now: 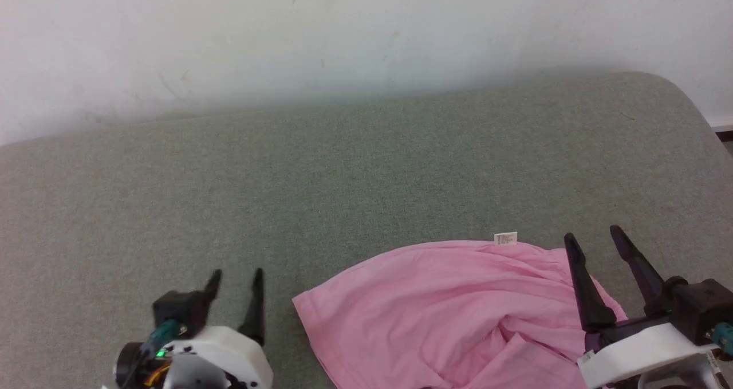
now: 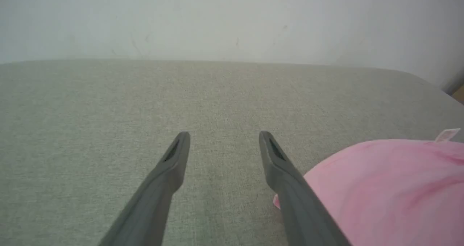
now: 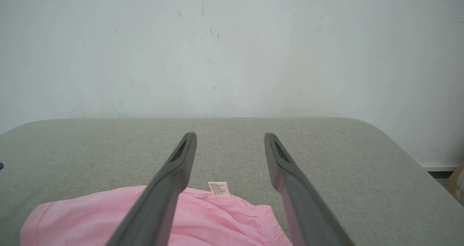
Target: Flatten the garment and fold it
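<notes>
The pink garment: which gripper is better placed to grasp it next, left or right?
Probably the right. The right gripper is open above the garment, beside its gathered edge and white label. The left gripper, also open, stands over bare grey surface beside the garment.

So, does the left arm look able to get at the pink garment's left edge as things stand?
Probably yes. The left end effector stands open just beside the garment, with bare grey cushion between its fingers and that edge. Nothing seems to block a short sideways reach.
</notes>
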You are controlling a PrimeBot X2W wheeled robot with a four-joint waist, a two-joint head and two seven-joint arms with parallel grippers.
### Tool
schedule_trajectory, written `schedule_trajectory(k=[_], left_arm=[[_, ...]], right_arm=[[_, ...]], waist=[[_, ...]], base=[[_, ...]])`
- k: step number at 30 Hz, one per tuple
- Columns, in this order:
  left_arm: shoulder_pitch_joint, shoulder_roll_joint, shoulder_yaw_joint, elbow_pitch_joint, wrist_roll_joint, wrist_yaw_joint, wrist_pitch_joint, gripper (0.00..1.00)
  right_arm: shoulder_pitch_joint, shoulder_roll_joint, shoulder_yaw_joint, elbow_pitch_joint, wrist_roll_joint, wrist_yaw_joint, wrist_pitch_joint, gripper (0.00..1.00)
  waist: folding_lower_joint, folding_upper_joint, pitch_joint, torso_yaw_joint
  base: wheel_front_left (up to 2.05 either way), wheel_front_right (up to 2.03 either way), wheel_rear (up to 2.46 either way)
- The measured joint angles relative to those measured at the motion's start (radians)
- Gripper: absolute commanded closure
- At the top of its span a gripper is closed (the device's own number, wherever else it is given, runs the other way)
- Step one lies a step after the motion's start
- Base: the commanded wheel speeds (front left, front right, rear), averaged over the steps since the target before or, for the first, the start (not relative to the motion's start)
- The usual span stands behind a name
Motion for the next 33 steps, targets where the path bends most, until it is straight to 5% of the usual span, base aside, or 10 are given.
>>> schedule_trajectory(k=[10, 19, 20, 22, 27, 33], left_arm=[[-0.094, 0.021, -0.121, 0.062, -0.058, -0.081, 0.391, 0.00], [-0.212, 0.097, -0.237, 0.119, -0.070, -0.101, 0.680, 0.00], [-0.221, 0.107, -0.252, 0.111, -0.081, -0.102, 0.709, 0.20], [-0.225, 0.128, -0.279, 0.092, -0.098, -0.102, 0.740, 0.98], [-0.200, 0.126, -0.291, 0.062, -0.122, -0.105, 0.712, 1.00], [-0.156, 0.106, -0.244, 0.027, -0.131, -0.045, 0.570, 1.00]], right_arm=[[-0.034, -0.004, 0.049, -0.020, -0.002, 0.000, -0.007, 0.00], [-0.054, -0.006, 0.055, 0.026, 0.020, 0.000, -0.007, 0.00], [-0.055, -0.006, 0.049, 0.030, 0.020, 0.000, -0.006, 0.00], [-0.055, -0.009, 0.034, 0.038, 0.029, 0.000, -0.002, 0.00], [-0.069, -0.065, 0.035, 0.074, 0.060, 0.000, 0.088, 0.00], [-0.179, -0.201, 0.092, 0.201, 0.180, 0.000, 0.280, 0.00]], waist=[[0.0002, 0.0000, 0.042, -0.021], [0.0001, 0.0000, 0.074, -0.061], [0.0000, 0.0000, 0.074, -0.064], [0.0001, 0.0000, 0.073, -0.069], [0.0001, 0.0000, 0.072, -0.062], [0.0002, 0.0000, 0.088, -0.047]], base=[[0.00, 0.00, 0.00], [0.00, 0.00, 0.00], [0.00, 0.00, 0.00], [0.00, 0.00, 0.00], [0.00, 0.00, 0.00], [0.00, 0.00, 0.00]])
